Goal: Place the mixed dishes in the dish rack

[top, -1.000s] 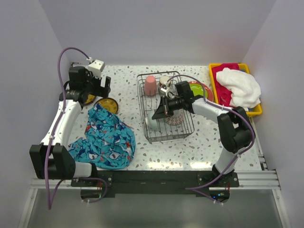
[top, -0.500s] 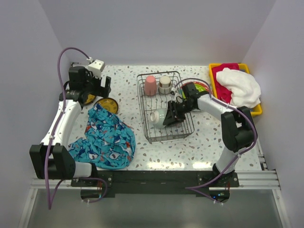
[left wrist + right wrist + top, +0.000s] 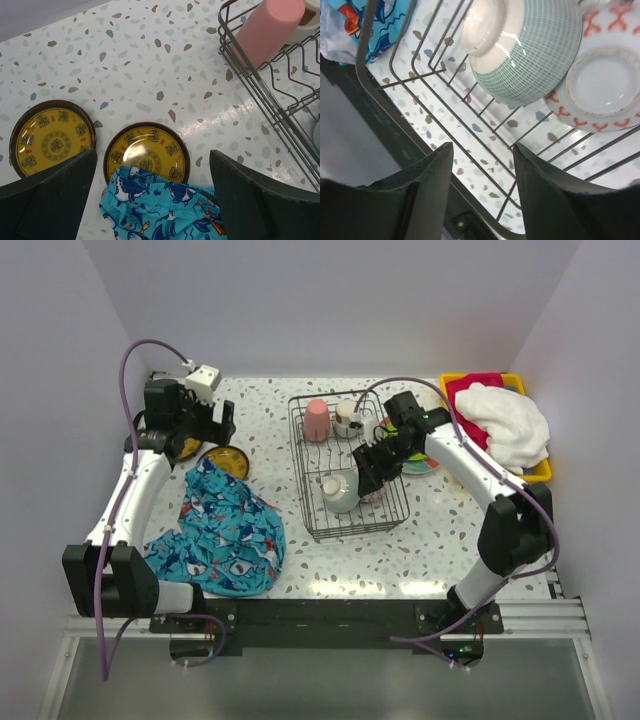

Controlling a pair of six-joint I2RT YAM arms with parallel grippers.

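Enclosing the scene on three sides, plain pale walls rise from a white worktop [image 3: 260, 400] flecked with grey, brown and blue chips. The rack [image 3: 303, 502] sits near the middle of it, slightly right of centre. A crumpled blue cloth [image 3: 225, 530] printed with sea creatures spreads over the near left of the worktop, close to the rack. At the far right corner a yellow tray [image 3: 478, 375] holds a white towel [image 3: 505, 425] heaped on something red.

Two yellow plates [image 3: 52, 136] with dark rims lie flat side by side at the far left. The cloth covers the near edge of the one closer to the rack. The left claw [image 3: 153, 151] hangs above them, released, its fingers spread wide with nothing between. Just right of the rack another plate [image 3: 420, 462], green and teal, lies on the worktop, mostly hidden by the right arm [image 3: 455, 455] crossing over it.

Inside the rack, a mint bowl [image 3: 530, 60] rests foot up near the front. It touches a patterned bowl [image 3: 594, 82] with red crosses, also overturned, on its right. The right claw [image 3: 482, 147] hovers over these two, released and holding nothing; from above it blocks most of the patterned bowl. A pink cup [image 3: 316, 421] and a cream cup [image 3: 348, 419] stand side by side at the rack's far end.
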